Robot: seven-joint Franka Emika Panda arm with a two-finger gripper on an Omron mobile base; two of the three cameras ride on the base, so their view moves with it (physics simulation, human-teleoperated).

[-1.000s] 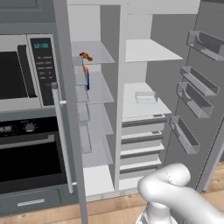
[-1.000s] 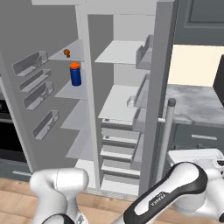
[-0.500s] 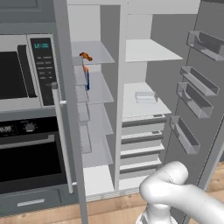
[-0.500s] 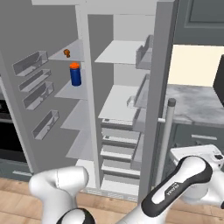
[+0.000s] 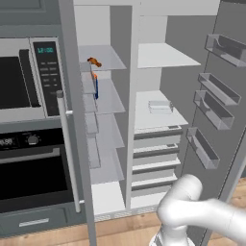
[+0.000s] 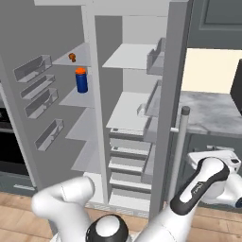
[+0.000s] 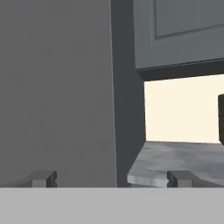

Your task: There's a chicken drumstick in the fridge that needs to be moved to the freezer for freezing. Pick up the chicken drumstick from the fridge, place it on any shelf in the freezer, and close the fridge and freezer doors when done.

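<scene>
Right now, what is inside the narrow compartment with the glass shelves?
The freezer holds a chicken drumstick on the top shelf, and a blue can below. Lower shelves look bare.

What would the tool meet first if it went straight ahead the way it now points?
Probably the flat grey outer face of the open fridge door; the tool, jaws open, faces its edge, so depth and exact line are unclear.

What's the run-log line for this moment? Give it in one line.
pincer open, empty | chicken drumstick on upper shelf, above blue can | left door, right door open
</scene>
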